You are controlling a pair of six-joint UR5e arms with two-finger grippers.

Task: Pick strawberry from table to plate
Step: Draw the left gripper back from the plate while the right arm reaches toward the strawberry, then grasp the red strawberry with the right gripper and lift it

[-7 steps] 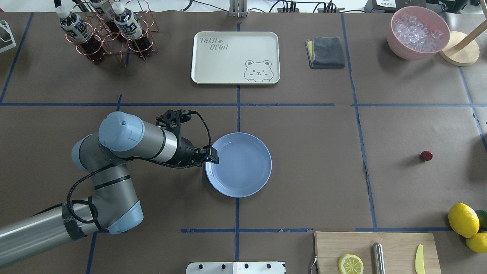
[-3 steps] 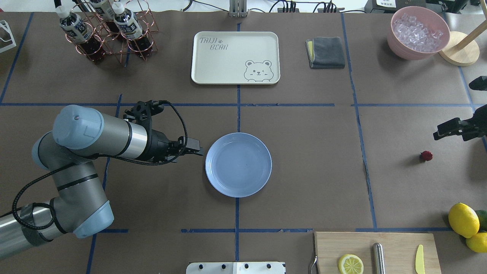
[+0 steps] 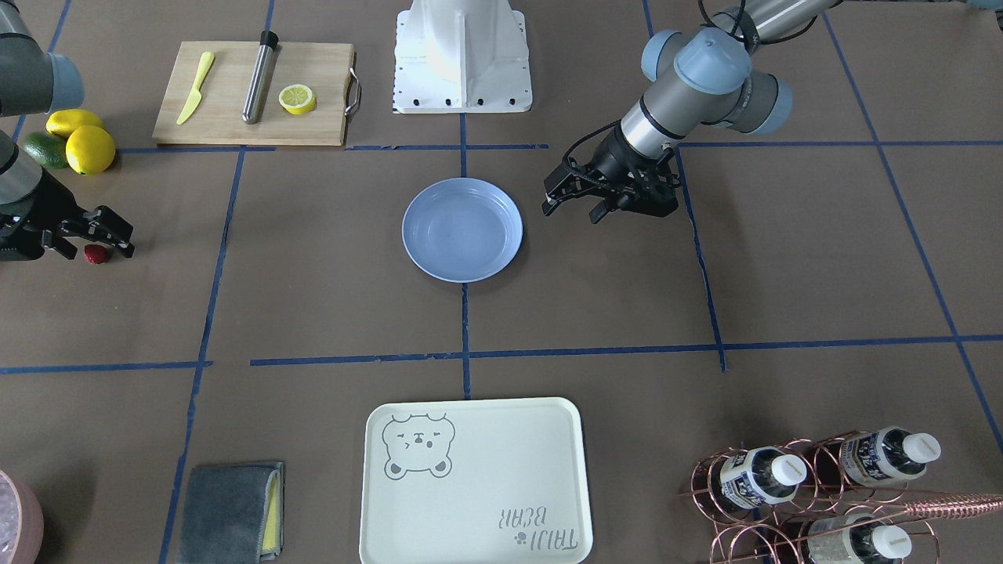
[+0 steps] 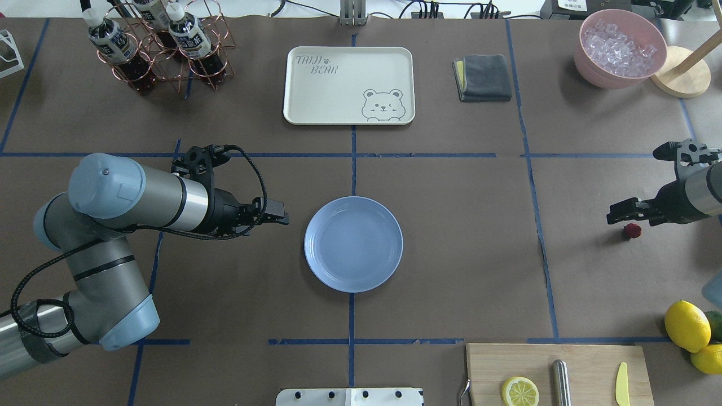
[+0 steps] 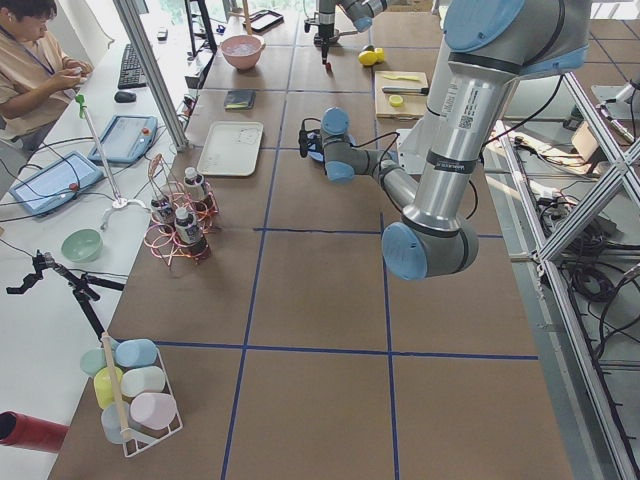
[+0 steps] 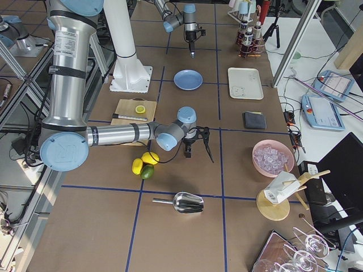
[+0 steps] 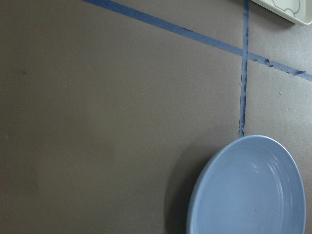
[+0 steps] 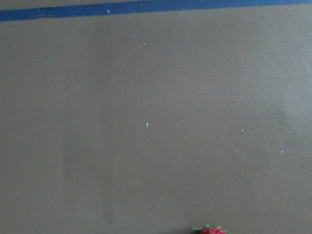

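The strawberry point(image 4: 632, 230) sits on the tabletop point(image 4: 462, 265) far out on the robot's right side, alone in its taped rectangle. It is well apart from the light-blue plate point(image 4: 353, 243), which lies empty at the centre on a single tape line. That central spot looks chosen so either arm can reach it.

The right arm point(image 4: 691, 197) comes in low from the edge, and its right jaws hang just beside the berry without touching it. In the front-facing view the berry point(image 3: 96, 253) shows right below the fingertips, and the right jaws look parted, as they would be for a grasp not yet made. The right wrist camera catches only the top of the berry point(image 8: 210, 230) at the very bottom of its view. So I judge the right jaws are not yet squared over it and want a small shift before going down.

The left arm point(image 4: 135, 197) stands on the other side of the plate, with its left jaws near the rim but clear of it. They hold nothing, and from the front they seem apart too. Its wrist camera sees the plate point(image 7: 248, 190) off to one corner. Parked there, the arm leaves the way from the berry to the plate free.

The berry is tiny and bumpy, so I expect it could roll or squirt out of a pinch that lands off-centre. The lemons point(image 4: 687, 326) are far enough off not to interfere.
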